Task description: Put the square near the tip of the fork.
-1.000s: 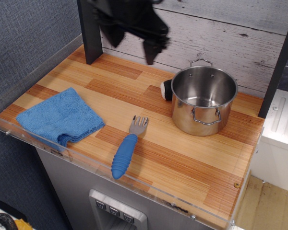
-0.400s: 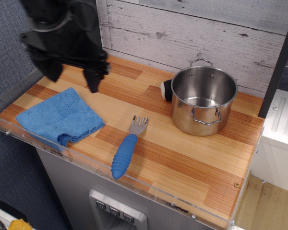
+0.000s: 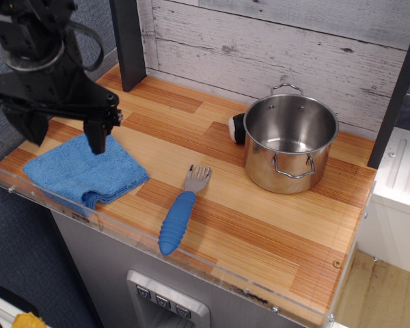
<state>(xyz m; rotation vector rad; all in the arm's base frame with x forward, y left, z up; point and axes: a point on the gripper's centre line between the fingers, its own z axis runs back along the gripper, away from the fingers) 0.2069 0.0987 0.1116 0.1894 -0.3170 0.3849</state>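
The square, a folded blue terry towel (image 3: pixel 89 174), lies at the front left of the wooden counter. The fork (image 3: pixel 180 209) lies to its right, silver tines pointing to the back, ribbed blue handle toward the front edge. My black gripper (image 3: pixel 63 137) hangs open above the towel's back part, one finger (image 3: pixel 96 138) near its back corner, the other (image 3: pixel 33 128) over its far left. It holds nothing. I cannot tell whether the fingertips touch the cloth.
A steel pot (image 3: pixel 289 141) stands at the back right, with a small black and white object (image 3: pixel 237 127) behind its left side. A clear acrylic lip (image 3: pixel 191 263) runs along the front edge. A dark post (image 3: pixel 128 42) stands at the back left.
The gripper has swung from high above the back middle of the counter to the left and down, and now hangs over the towel. Towel, fork and pot have not moved.
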